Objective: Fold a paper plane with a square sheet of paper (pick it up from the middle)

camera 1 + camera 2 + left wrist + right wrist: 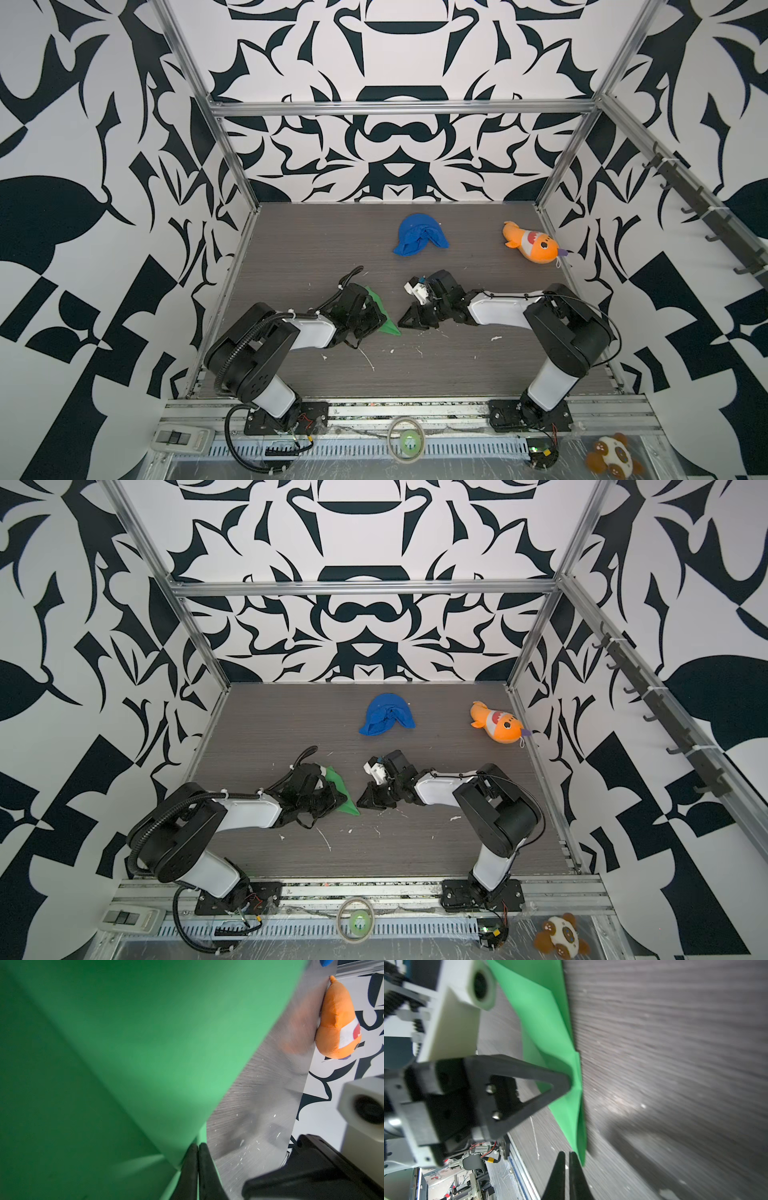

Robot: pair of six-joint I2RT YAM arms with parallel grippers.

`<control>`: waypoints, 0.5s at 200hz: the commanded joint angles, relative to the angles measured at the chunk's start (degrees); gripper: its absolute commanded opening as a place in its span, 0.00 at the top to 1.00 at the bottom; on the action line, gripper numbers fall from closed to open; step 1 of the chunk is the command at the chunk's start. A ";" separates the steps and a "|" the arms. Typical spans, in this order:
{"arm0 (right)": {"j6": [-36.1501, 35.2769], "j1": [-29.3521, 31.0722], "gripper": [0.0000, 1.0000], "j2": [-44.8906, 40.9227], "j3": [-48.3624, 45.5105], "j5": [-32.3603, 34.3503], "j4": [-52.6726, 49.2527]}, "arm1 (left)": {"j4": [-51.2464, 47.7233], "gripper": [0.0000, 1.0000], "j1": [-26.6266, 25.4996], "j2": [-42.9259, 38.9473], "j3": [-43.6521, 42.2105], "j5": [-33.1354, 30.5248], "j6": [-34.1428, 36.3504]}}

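Green paper folded into a long pointed dart with a centre ridge, the paper plane point(390, 326) sits just toward seven o'clock of the middle of the grey wood-grain table point(457, 361), nose pointing to five o'clock, and the left gripper point(198, 1149) is clamped on its folded body. At three o'clock of that nose, the right gripper point(566, 1156) has its jaws pressed together on nothing, just beside the paper tip. I judge the plane feather-light, springy and easily crumpled, best pinched along the stiffer layered ridge near mid-length rather than by a thin wing or the nose.
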 commanded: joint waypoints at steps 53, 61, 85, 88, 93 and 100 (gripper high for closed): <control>1.45 1.99 1.00 6.93 6.97 0.09 0.41 | -5.10 0.92 0.06 1.54 0.45 -2.36 -0.46; 1.56 2.04 1.00 7.47 7.17 0.13 0.43 | -5.11 0.92 0.06 1.54 0.45 -2.37 -0.46; 1.56 2.08 1.00 8.49 6.96 0.38 -0.16 | -5.58 0.92 0.06 1.55 0.55 -2.47 -0.45; 1.60 2.08 1.00 8.57 6.80 0.40 -0.28 | -5.66 0.92 0.06 1.50 0.54 -2.47 -0.46; 1.59 2.08 1.00 8.51 6.54 0.61 -0.43 | -5.78 0.93 0.06 1.51 0.54 -2.64 -0.46; 1.56 2.08 1.00 8.59 6.02 0.90 -0.72 | -5.79 0.92 0.06 1.51 0.49 -2.59 -0.53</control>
